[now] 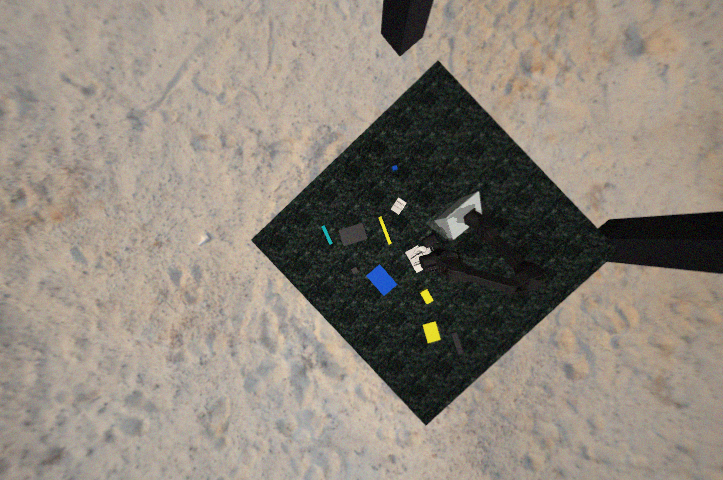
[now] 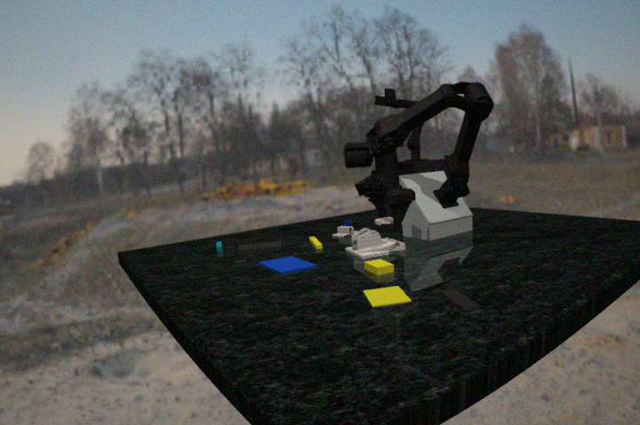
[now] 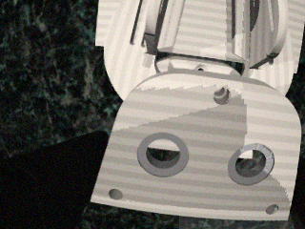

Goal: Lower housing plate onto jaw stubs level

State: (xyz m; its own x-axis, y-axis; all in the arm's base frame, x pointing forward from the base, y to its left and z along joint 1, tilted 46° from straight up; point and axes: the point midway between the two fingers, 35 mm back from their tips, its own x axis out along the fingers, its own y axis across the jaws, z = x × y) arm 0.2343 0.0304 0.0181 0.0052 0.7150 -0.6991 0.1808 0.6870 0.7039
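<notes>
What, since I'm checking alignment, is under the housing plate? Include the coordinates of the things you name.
Through two large holes [image 3: 163, 163] in the housing plate [image 2: 383, 220] [image 3: 200, 119], only dark patches [image 3: 162, 155] show clearly; its body covers the rest, including any stubs beneath.

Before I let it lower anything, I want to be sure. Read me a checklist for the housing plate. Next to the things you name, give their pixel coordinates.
1. Housing plate [image 2: 383, 220] [image 3: 200, 119] gripped by the pincer [image 1: 431, 250] [image 2: 388, 212] [image 3: 200, 155]: ok.
2. Plate roughly level: ok, judging by the exterior view.
3. Both ringed holes in the plate unblocked by the pincer: ok.
4. Holes lined up over the jaw stubs: cannot tell, stubs not made out.
5. Plate seated and closed: not ok, it hangs raised.
</notes>
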